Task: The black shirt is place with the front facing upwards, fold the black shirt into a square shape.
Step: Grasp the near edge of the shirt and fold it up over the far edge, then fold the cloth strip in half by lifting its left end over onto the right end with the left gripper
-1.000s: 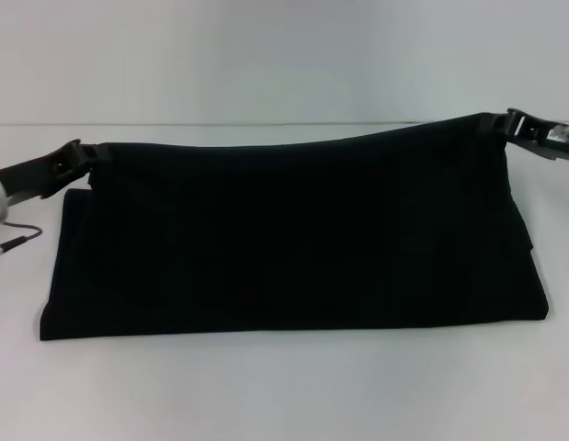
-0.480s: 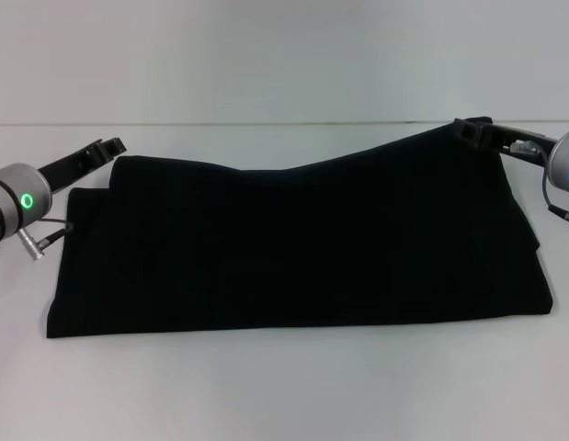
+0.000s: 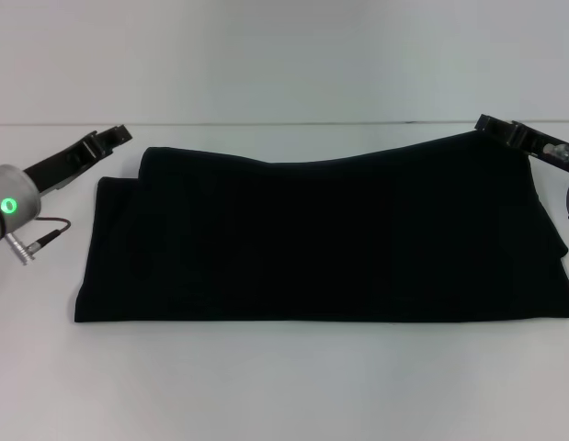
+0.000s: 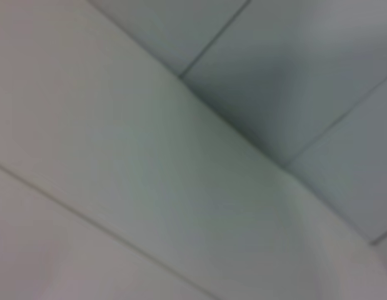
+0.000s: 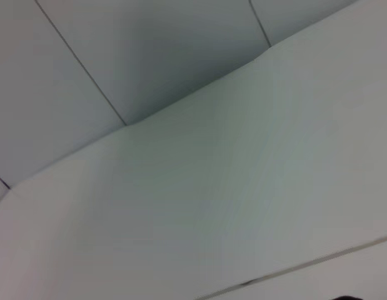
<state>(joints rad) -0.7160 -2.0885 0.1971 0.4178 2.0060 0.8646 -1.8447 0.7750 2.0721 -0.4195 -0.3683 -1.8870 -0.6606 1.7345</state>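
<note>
Now the black shirt (image 3: 330,239) lies on the white table (image 3: 284,386) as a wide band, folded once along its length, and no lettering shows. Its far edge sags in the middle and rises toward the right corner.

The left gripper (image 3: 109,138) stands just beside the far left corner, apart from the cloth; whether its fingers are open or closed, I cannot tell. The right gripper (image 3: 495,126) is at the far right corner, very near or touching the cloth, and its state I cannot tell either. Both wrist views show only pale wall panels.

I judge that the lengthwise fold is laid down and the arms are letting go. The band is not yet square. The next move calls for taking one short end and carrying it across to the other.
</note>
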